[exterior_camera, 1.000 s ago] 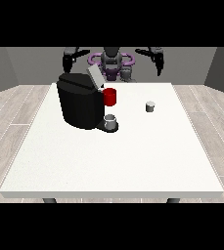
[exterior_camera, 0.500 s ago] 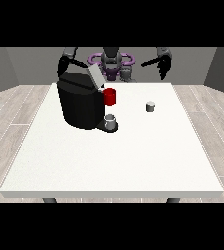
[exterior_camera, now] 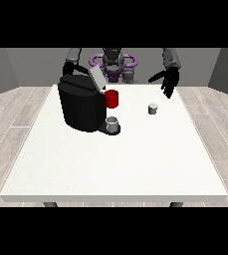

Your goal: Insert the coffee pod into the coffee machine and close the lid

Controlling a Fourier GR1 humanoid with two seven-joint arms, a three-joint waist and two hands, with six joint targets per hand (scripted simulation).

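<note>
A black coffee machine (exterior_camera: 81,104) stands on the white table (exterior_camera: 115,159) at the left, its grey lid (exterior_camera: 97,77) raised and tilted back. A red part (exterior_camera: 112,98) shows at its front, and a grey cup (exterior_camera: 113,123) sits on its base. The small grey coffee pod (exterior_camera: 153,108) stands alone on the table right of the machine. The hand at the view's right (exterior_camera: 168,81) hangs above and behind the pod, apart from it, fingers spread and pointing down. The hand at the view's left (exterior_camera: 69,68) is mostly hidden behind the machine's top.
The robot's grey and purple torso (exterior_camera: 113,63) stands behind the table's far edge. The table spreads wide and bare towards the camera. A wooden floor surrounds it.
The hand at the view's right has come forward and down towards the pod. The arm at the view's left has sunk behind the machine. Machine, cup and pod have not moved.
</note>
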